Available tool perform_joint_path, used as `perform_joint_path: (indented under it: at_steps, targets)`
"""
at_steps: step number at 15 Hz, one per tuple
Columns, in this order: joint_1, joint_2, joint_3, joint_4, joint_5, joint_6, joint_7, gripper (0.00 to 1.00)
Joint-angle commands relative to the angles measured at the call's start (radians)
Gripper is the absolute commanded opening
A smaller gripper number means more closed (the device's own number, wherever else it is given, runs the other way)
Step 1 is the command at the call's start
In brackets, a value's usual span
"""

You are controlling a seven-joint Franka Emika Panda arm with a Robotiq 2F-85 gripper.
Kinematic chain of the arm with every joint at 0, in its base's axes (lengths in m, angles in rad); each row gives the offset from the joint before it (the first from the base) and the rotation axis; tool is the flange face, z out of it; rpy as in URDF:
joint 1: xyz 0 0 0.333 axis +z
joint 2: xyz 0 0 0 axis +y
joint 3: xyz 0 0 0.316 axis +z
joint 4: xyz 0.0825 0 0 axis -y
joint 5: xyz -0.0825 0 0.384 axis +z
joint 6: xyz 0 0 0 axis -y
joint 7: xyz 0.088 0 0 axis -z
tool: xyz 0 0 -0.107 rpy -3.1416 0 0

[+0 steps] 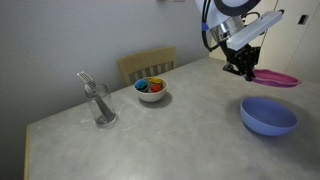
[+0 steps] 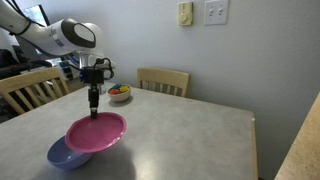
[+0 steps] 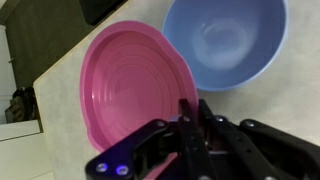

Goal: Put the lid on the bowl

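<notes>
My gripper [image 1: 245,70] is shut on the rim of the magenta-pink lid [image 1: 277,79] and holds it in the air above the table. The periwinkle-blue bowl [image 1: 268,115] stands on the table below and a little to the side of the lid. In an exterior view the lid [image 2: 96,132] hangs tilted from the gripper [image 2: 94,113], overlapping the bowl [image 2: 66,154]. In the wrist view the lid [image 3: 130,85] fills the left, the bowl [image 3: 225,40] lies at the top right, and the jaws [image 3: 194,118] pinch the lid's edge.
A small white bowl with colourful contents [image 1: 151,90] and a clear glass with a utensil [image 1: 100,103] stand on the grey table [image 1: 170,135]. A wooden chair [image 1: 146,66] is behind the table. Chairs [image 2: 164,80] show at the far side too.
</notes>
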Motion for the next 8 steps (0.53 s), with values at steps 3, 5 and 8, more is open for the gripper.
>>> perform_joint_path:
  at_steps: [3, 5, 8]
  targets:
    - [-0.002, -0.036, 0.035, -0.062, 0.021, 0.002, 0.005, 0.03]
    - [-0.009, -0.036, 0.049, -0.080, 0.054, 0.002, -0.014, 0.03]
    - [-0.001, -0.034, 0.066, -0.104, 0.125, 0.025, 0.007, 0.03]
